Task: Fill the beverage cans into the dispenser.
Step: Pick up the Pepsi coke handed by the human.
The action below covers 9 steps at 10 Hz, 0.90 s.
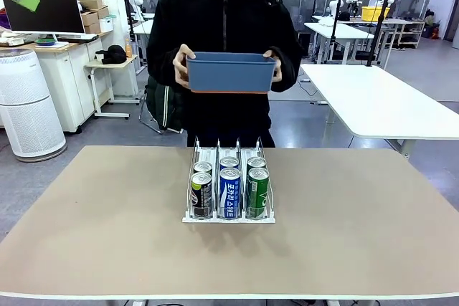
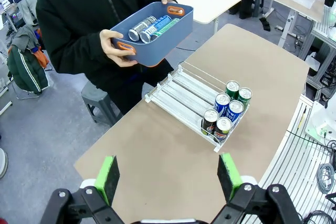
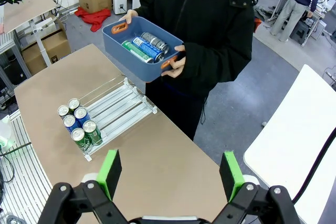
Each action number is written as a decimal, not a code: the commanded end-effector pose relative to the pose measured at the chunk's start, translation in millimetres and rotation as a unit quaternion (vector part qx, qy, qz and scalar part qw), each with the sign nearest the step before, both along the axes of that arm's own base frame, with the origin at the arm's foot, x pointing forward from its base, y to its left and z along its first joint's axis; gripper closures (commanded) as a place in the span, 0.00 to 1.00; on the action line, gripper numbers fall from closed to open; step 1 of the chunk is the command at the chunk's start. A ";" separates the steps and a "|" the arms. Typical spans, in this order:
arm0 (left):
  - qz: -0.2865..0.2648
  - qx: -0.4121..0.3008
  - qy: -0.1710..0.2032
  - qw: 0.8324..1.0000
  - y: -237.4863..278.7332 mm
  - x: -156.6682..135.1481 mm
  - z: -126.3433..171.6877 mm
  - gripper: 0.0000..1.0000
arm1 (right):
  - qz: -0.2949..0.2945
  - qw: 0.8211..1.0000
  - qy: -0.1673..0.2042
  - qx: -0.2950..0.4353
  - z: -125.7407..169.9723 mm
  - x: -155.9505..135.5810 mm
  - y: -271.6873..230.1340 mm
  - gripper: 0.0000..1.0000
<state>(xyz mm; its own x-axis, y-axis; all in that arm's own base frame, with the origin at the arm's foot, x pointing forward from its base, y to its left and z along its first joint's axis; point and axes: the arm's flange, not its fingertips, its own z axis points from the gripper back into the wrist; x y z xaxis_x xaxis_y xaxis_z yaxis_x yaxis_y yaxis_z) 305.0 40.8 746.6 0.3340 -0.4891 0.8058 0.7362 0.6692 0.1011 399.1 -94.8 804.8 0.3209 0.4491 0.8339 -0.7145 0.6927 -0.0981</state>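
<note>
Standing on the counter (image 1: 358, 206), the dispenser (image 2: 181, 92) held six beverage cans (image 1: 229, 193), two per lane, at its robot-side end. Beyond the far edge, a person's hands (image 1: 181, 62) held a blue bin (image 1: 231, 73) carrying loose cans (image 2: 149, 27). The left pincer (image 2: 169, 174) and right pincer (image 3: 170, 173) hung wide open, high above, gripping nothing.

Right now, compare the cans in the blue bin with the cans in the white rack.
The bin cans lie on their sides; the rack cans stand upright. The bin cans number three; the rack cans six, two per lane. The bin cans are held up by the person; the rack cans rest on the table. Both sets mix dark, blue and green cans.
</note>
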 end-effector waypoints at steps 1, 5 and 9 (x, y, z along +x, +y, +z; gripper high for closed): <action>0.001 -0.001 0.000 1.000 0.8 0.3 -1.1 0.00 | 0.001 1.000 0.000 0.001 -0.2 -1.5 0.3 0.00; 0.001 -0.001 0.000 1.000 0.8 0.3 -1.1 0.00 | 0.001 1.000 0.000 0.001 -0.2 -1.5 0.3 0.00; 0.001 -0.001 0.000 1.000 0.8 0.3 -1.1 0.00 | 0.001 1.000 0.000 0.001 -0.2 -1.5 0.3 0.00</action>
<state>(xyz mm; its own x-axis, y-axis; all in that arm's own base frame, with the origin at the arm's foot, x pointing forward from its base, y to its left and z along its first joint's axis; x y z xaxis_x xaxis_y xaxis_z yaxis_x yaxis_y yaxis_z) 305.0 40.8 746.6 0.3340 -0.4891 0.8058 0.7362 0.6692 0.1011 399.1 -94.8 804.8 0.3209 0.4491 0.8339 -0.7145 0.6928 -0.0981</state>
